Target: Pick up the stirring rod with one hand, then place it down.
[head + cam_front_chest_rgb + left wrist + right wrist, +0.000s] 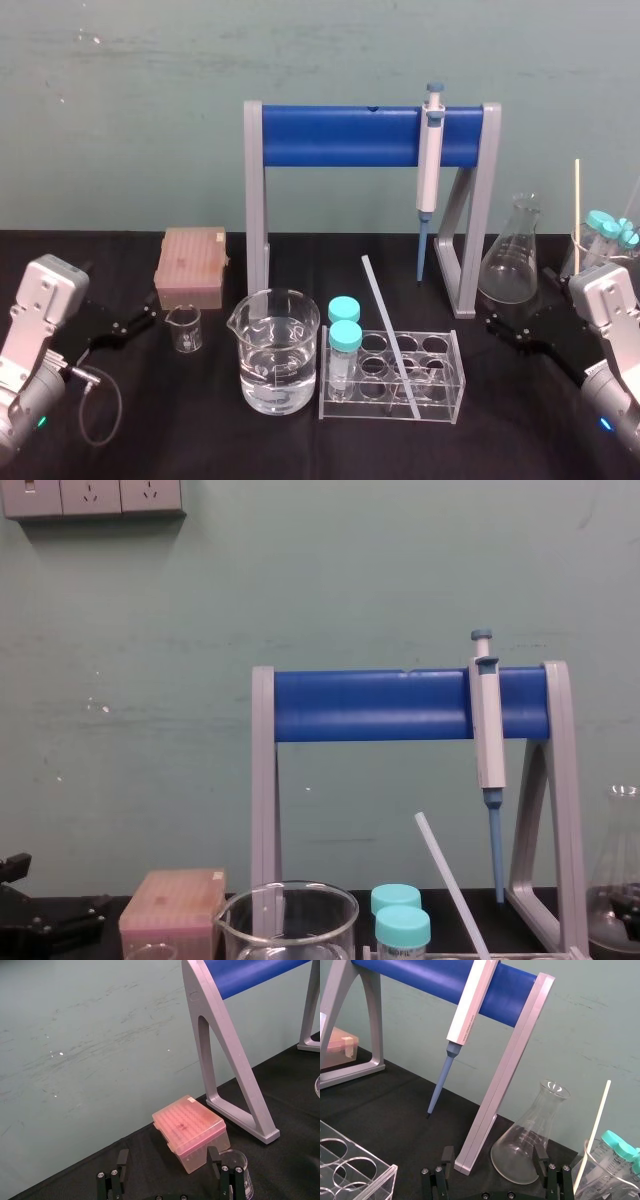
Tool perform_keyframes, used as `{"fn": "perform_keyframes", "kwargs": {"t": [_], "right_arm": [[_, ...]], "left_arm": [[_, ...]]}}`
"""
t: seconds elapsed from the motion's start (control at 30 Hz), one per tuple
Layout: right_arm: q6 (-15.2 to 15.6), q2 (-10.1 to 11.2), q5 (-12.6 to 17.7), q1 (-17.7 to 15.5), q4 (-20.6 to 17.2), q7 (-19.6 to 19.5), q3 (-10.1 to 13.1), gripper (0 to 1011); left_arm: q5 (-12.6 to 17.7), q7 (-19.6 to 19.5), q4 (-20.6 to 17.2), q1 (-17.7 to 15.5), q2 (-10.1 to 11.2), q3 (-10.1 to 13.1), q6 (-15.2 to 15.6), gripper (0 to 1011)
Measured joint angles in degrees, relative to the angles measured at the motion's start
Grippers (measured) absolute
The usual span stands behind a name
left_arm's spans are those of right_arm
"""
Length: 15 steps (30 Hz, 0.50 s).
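The stirring rod (392,338) is a thin translucent whitish stick. It leans across the clear test tube rack (456,378), its top end pointing back and left, and it also rises at the bottom of the chest view (447,878). My right gripper (510,330) hovers low at the right of the rack, open, with nothing between its fingers (538,1154). Far left, my left gripper (125,328) is also open and empty, pointing toward the pink tip box (190,1127).
A large beaker of water (278,350) and two teal-capped tubes (343,325) stand left of the rod. Behind is the blue-barred stand (340,137) with a hanging pipette (430,165). A flask (512,262), a beaker holding a cream stick (576,200) and a small beaker (184,328) flank them.
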Motion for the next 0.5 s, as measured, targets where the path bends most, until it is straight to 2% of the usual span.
{"fn": "perform_keyframes", "kwargs": {"t": [0.5], "right_arm": [[0.0,0.0,0.0,0.0,0.0,0.0,0.0,1003]], "left_arm": [[0.0,0.0,0.0,0.0,0.0,0.0,0.0,1000]]}}
